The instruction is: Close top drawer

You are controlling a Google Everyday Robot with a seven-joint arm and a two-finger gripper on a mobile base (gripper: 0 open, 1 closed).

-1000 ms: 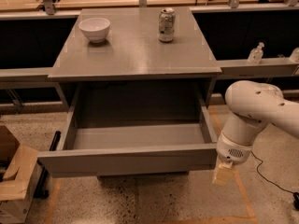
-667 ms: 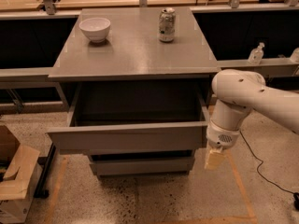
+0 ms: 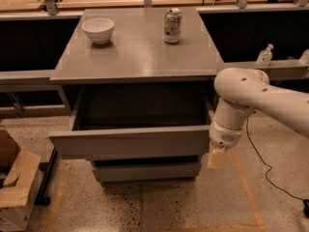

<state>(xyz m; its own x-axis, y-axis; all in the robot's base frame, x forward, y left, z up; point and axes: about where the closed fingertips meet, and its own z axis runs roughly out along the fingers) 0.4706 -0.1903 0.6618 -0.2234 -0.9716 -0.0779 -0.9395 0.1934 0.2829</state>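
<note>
The top drawer (image 3: 130, 141) is a wide matte-grey drawer with a plain front panel. It stands partly pulled out of the grey cabinet (image 3: 137, 57), and its dark empty box shows behind the panel. A narrower grey drawer front (image 3: 147, 170) sits below it. My gripper (image 3: 217, 157) hangs from the white arm (image 3: 251, 93) at the right end of the top drawer's front panel, right beside its right edge.
A white bowl (image 3: 98, 30) and a drink can (image 3: 172, 25) stand on the cabinet top. Cardboard boxes (image 3: 17, 187) sit on the floor at the left. A black cable (image 3: 270, 168) runs across the floor at the right. Dark benches flank the cabinet.
The top drawer has slid back into the cabinet by a good part of its length. My gripper and arm have moved inward with its right front corner.
</note>
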